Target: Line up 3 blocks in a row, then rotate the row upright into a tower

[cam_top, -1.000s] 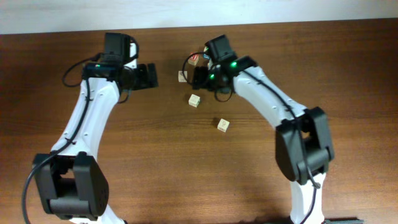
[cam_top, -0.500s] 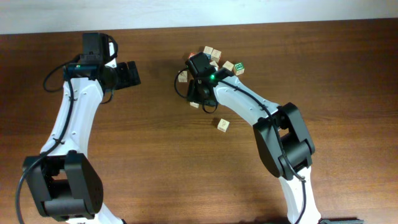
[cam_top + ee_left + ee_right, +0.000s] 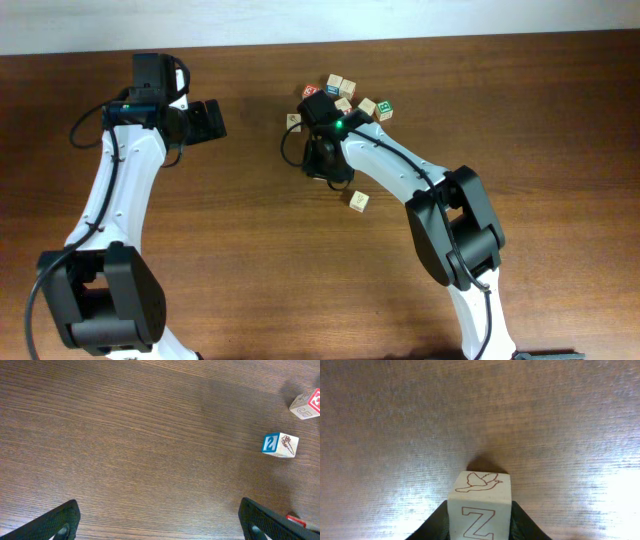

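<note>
The Z block sat low in the middle of the right wrist view, on the counter, with the right fingers hugging both sides. A snug squeeze and a slow turn would stop slipping. The left fingers were spread wide, empty.

A cluster of cubes lies on the table near the middle of its far edge. The leftmost block sits just beside the cluster, on its left. The near block lies well apart, toward the table's middle. Between these two, the middle block stands on the surface between the fingers of the right gripper. The left gripper hangs left of the cluster.
</note>
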